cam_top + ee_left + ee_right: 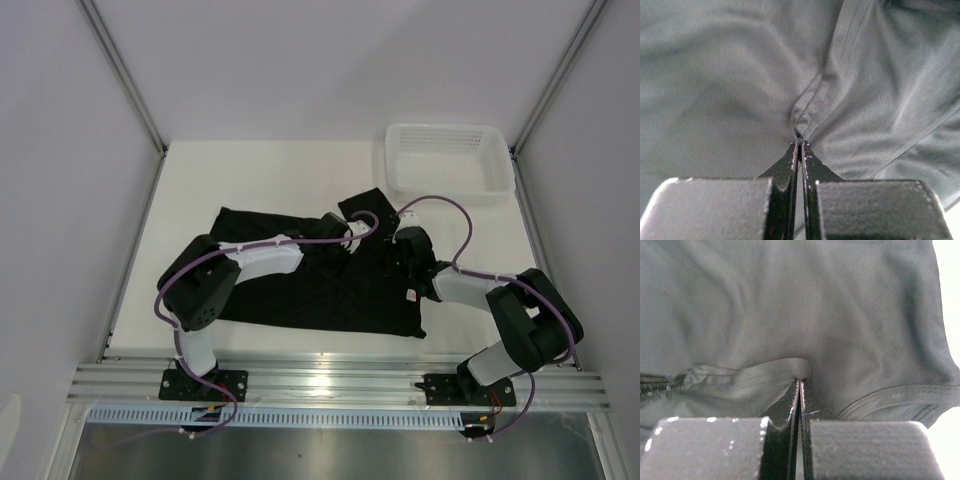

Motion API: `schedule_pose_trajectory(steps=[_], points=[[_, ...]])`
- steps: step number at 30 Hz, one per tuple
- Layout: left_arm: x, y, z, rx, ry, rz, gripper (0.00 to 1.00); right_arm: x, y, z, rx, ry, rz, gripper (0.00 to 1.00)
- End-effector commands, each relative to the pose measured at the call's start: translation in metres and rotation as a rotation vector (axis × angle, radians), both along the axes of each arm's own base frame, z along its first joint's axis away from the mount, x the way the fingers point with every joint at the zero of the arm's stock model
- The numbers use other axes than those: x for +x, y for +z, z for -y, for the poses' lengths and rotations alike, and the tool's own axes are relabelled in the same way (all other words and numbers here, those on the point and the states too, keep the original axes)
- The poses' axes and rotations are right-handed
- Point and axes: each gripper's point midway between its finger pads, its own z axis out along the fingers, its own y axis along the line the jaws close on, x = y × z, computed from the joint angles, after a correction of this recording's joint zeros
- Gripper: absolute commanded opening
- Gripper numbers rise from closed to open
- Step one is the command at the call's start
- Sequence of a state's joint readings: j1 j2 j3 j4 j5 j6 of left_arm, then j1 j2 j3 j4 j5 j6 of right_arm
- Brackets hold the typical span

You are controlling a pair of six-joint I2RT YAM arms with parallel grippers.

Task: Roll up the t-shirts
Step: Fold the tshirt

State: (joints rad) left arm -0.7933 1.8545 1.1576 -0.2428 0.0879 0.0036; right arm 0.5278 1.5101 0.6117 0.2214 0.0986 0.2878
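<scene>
Top view: you get bright, even light, soft shadows on the counter [250,170] | glare streak on the metal rail [330,372] | wrist views: black t-shirt [730,100] looks washed grey, weave crisp mid-frame, softer toward the edges.

white mesh basket [450,160], white table [250,175]

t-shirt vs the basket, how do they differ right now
The t-shirt is black, soft cloth; the basket is white, open mesh. The t-shirt lies spread and creased mid-table; the basket stands at the far right corner. The left claw and right claw each pinch a fold of the t-shirt; neither claw touches the basket. Both sit on the white table.
</scene>
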Motion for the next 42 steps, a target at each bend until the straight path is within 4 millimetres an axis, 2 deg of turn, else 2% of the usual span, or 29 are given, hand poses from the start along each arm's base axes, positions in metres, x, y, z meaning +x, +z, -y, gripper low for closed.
schedule_pose_trajectory(steps=[1, 7, 12, 16, 18, 19, 20, 23, 26, 27, 28, 30, 31, 33, 35, 37, 39, 40, 41, 42], points=[[0.006, 0.019, -0.002, -0.051, 0.059, 0.036, 0.04, 0.022, 0.018, 0.004, 0.052, -0.074, 0.092, 0.0], [0.013, 0.023, -0.006, -0.054, 0.098, 0.073, 0.04, 0.029, 0.011, 0.002, 0.051, -0.064, 0.08, 0.0], [0.009, 0.01, -0.006, -0.033, 0.093, 0.039, 0.06, 0.029, 0.001, 0.003, 0.035, -0.064, 0.057, 0.0], [0.007, 0.002, -0.007, -0.015, 0.085, 0.013, 0.11, 0.027, -0.003, 0.001, 0.037, -0.054, 0.042, 0.0], [0.006, 0.0, -0.007, -0.011, 0.083, 0.006, 0.17, 0.026, -0.004, 0.0, 0.041, -0.048, 0.036, 0.05], [0.006, 0.001, -0.008, -0.01, 0.085, 0.008, 0.2, 0.027, -0.003, -0.001, 0.042, -0.046, 0.036, 0.1], [0.007, 0.003, -0.008, -0.011, 0.087, 0.009, 0.26, 0.025, -0.004, -0.001, 0.037, -0.045, 0.024, 0.2], [0.01, 0.01, -0.009, -0.017, 0.093, 0.025, 0.38, 0.027, 0.003, -0.001, 0.034, -0.043, 0.029, 0.35], [0.017, 0.023, -0.009, -0.028, 0.103, 0.058, 0.46, 0.027, 0.02, 0.002, 0.037, -0.056, 0.056, 0.41], [0.019, 0.032, -0.009, -0.038, 0.102, 0.079, 0.48, 0.028, 0.025, 0.003, 0.037, -0.062, 0.065, 0.42], [0.02, 0.036, -0.01, -0.039, 0.102, 0.087, 0.49, 0.03, 0.041, 0.003, 0.049, -0.066, 0.098, 0.43], [0.023, 0.054, -0.009, -0.055, 0.089, 0.118, 0.5, 0.029, 0.051, 0.008, 0.038, -0.088, 0.106, 0.44], [0.023, 0.058, -0.01, -0.057, 0.085, 0.124, 0.52, 0.032, 0.067, 0.008, 0.049, -0.094, 0.135, 0.44], [0.021, 0.076, -0.011, -0.073, 0.077, 0.147, 0.57, 0.027, 0.073, 0.015, 0.02, -0.123, 0.126, 0.44], [0.017, 0.083, -0.017, -0.066, 0.052, 0.169, 0.59, 0.019, 0.084, 0.02, 0.024, -0.152, 0.12, 0.44], [0.012, 0.091, -0.027, -0.047, 0.028, 0.188, 0.59, 0.008, 0.084, 0.021, 0.029, -0.158, 0.087, 0.43], [0.004, 0.102, -0.047, -0.026, -0.009, 0.217, 0.57, -0.012, 0.08, 0.019, 0.037, -0.15, 0.05, 0.41], [-0.002, 0.093, -0.067, 0.014, -0.006, 0.184, 0.57, -0.019, 0.078, 0.02, 0.035, -0.15, 0.034, 0.41], [-0.007, 0.095, -0.081, 0.031, -0.028, 0.194, 0.59, -0.026, 0.074, 0.023, 0.041, -0.151, 0.026, 0.42], [-0.012, 0.093, -0.089, 0.034, -0.048, 0.18, 0.62, -0.028, 0.071, 0.024, 0.06, -0.162, 0.016, 0.43]])
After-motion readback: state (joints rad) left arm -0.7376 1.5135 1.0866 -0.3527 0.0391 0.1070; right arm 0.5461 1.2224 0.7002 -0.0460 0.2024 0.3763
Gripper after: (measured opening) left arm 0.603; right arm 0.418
